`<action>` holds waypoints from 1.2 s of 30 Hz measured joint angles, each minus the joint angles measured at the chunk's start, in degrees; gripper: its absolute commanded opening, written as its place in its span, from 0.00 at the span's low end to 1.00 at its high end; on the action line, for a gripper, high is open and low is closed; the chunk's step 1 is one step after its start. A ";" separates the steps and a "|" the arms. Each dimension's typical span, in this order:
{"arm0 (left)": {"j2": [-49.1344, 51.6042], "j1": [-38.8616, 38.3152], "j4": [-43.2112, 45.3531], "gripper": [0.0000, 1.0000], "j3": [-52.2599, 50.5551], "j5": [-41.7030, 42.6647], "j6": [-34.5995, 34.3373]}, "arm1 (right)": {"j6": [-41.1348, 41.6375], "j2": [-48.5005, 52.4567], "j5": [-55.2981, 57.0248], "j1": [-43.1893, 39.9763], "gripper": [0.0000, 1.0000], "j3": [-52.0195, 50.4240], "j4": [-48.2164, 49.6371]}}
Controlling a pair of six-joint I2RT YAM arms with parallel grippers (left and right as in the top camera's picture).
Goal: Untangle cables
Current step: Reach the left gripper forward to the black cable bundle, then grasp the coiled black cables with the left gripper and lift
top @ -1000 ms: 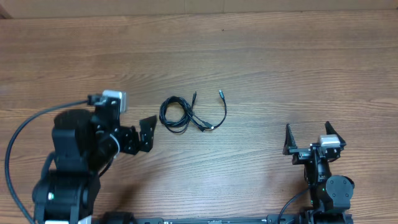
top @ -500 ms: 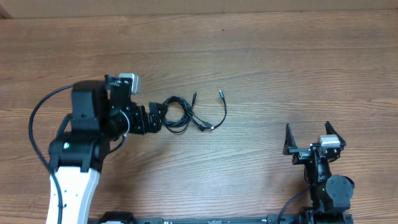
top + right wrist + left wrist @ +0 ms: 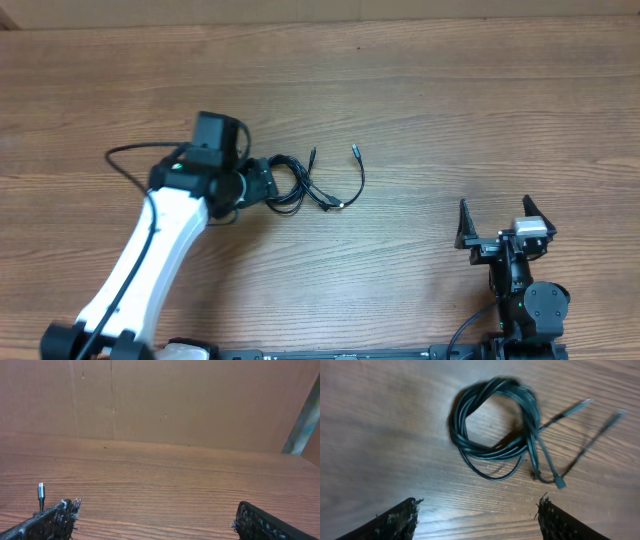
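From above, the left fingers point(image 3: 262, 184) are at the left edge of the cables point(image 3: 298, 182), a small black coil near the middle of the table point(image 3: 450, 100). They are still above the table, not touching the coil. Two loose strands run up and right from the coil and end in plug tips, well apart from each other. The right fingers point(image 3: 463, 226) are spread wide near the table's front right, well apart from the cables and touching nothing.

In the left wrist view, the left fingers point(image 3: 395, 520) are released, one at each lower corner with bare table between them. The coil point(image 3: 492, 451) lies ahead of the tips and is not gripped. The picture is blurred. Strands trail right to two plugs, and a third plug point(image 3: 560, 482) lies just below the coil.

In the right wrist view, the right fingers point(image 3: 50, 522) are open and empty. One metal plug tip point(image 3: 41, 491) shows just beyond the left finger. A brown wall point(image 3: 175, 400) stands behind the table.
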 measured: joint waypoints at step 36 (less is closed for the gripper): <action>23.96 -2.58 10.03 0.04 4.68 1.20 -12.04 | 0.07 0.00 0.00 0.00 1.00 0.00 0.02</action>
